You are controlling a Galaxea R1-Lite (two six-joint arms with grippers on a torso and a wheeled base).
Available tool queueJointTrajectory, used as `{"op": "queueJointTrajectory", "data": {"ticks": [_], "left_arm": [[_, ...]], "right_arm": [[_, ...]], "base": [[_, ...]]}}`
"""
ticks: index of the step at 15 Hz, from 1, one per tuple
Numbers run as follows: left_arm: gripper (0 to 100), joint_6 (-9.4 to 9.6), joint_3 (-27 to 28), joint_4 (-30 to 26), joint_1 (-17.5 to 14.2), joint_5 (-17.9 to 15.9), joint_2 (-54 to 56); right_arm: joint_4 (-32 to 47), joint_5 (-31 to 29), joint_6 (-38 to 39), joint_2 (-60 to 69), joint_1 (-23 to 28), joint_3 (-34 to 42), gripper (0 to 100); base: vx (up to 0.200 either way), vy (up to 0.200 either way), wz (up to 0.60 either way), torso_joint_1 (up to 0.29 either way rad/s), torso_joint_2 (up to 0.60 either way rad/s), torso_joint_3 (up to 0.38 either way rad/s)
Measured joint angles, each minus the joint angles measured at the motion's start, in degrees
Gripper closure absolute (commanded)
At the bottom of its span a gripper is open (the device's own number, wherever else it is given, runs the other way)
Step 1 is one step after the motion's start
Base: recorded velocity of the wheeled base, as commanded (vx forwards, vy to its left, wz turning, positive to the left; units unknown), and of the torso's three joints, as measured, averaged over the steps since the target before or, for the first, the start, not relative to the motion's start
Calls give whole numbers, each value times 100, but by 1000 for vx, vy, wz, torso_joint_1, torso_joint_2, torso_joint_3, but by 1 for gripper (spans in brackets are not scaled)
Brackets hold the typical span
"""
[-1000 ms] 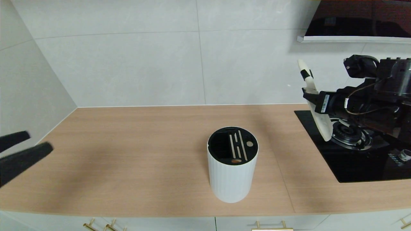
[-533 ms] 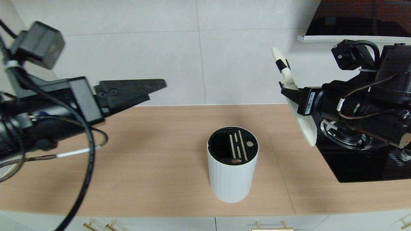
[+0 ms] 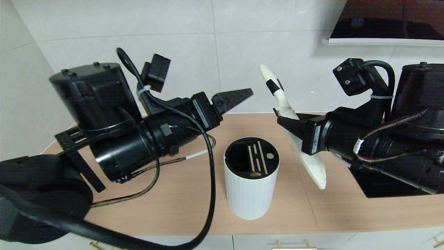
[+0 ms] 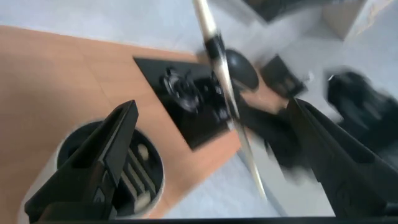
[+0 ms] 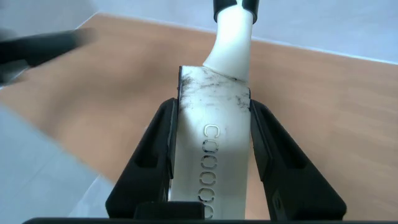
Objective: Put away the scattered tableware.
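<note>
The right gripper [image 3: 290, 122] is clamped on a white knife [image 3: 314, 166], holding it tilted in the air just right of the white utensil holder [image 3: 250, 189], which stands on the wooden counter [image 3: 166, 198]. The left gripper [image 3: 236, 96] hovers spread wide and empty, up on the holder's left.

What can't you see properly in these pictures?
Head view: the right gripper covers the middle of the utensil it holds.
Head view: the right arm hides most of the stove.
Head view: the holder is too dark inside to show its contents.
Left wrist view: blur smears the utensil and right arm.
Right wrist view: the edge cuts off the utensil's wide end.
</note>
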State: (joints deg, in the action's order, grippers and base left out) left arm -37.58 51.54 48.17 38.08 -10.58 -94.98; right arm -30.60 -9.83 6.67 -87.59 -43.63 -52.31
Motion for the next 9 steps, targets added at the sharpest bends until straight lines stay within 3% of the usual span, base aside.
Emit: {"op": "queueJointTrajectory", "data": {"ticks": [9], "left_arm": [[0, 0, 44, 219, 163, 13, -391]], "right_arm": [[17, 4, 4, -96, -634, 229, 100]], "base": [[0, 0, 0, 0, 0, 0]]}}
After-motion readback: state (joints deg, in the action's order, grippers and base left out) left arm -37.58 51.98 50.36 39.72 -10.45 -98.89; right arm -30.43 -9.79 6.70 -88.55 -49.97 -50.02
